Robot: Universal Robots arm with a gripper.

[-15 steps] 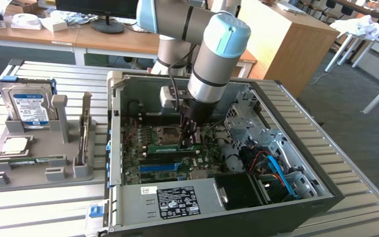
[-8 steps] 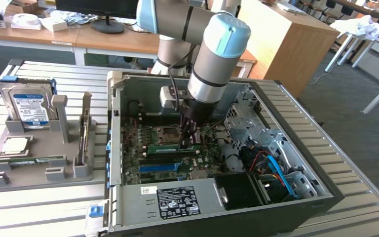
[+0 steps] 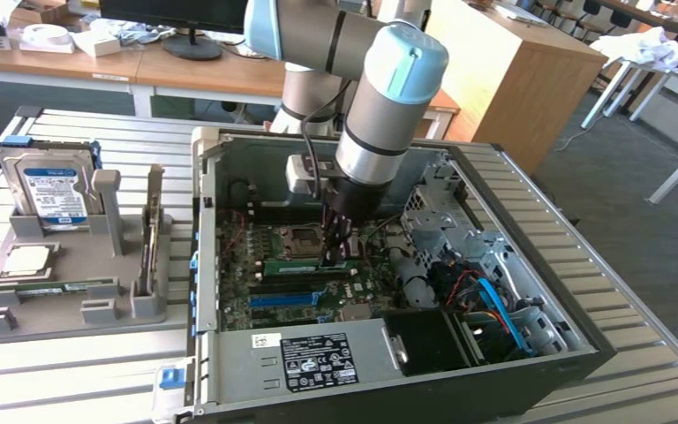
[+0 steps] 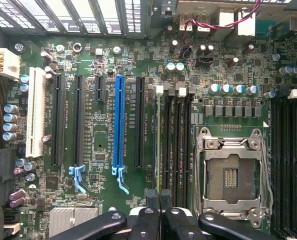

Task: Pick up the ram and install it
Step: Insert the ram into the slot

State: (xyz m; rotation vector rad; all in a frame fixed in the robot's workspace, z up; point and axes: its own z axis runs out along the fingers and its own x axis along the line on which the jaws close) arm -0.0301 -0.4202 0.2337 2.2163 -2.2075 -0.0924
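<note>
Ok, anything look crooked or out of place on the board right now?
Nothing stands out. The ram at the gripper sits straight and level, and the motherboard shows no loose or damaged parts.

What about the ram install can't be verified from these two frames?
Exterior view: whether the ram is fully seated; the gripper hides its slot.
Wrist view: the ram's chips and label; it stands edge-on at the shut fingertips.
Exterior view: text on the black label, too small to read.
</note>
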